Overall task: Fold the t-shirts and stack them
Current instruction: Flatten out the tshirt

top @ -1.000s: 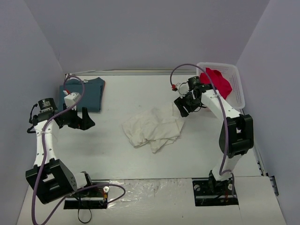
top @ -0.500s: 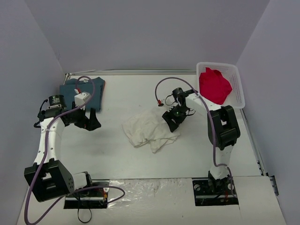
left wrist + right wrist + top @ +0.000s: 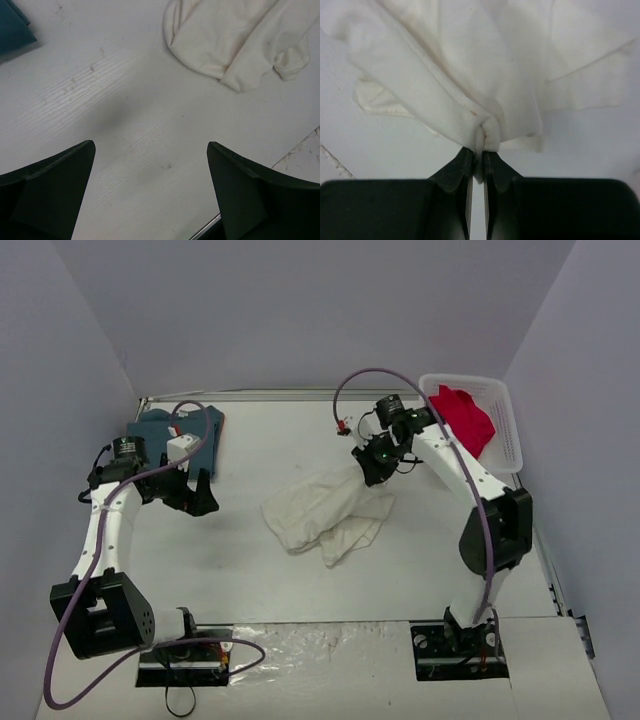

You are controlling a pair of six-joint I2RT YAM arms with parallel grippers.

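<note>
T-shirt (image 3: pixel 470 65) (cream-white) bunched in right pincer (image 3: pixel 477 151).

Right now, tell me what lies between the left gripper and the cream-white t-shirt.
Only bare table: the left wrist view shows nothing lying between the left gripper and the cream-white t-shirt.

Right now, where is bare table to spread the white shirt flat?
Bare table lies behind the cream shirt, between the teal shirt and the right arm. Another patch lies in front of it, toward the near edge. It is crowded by the basket.
</note>
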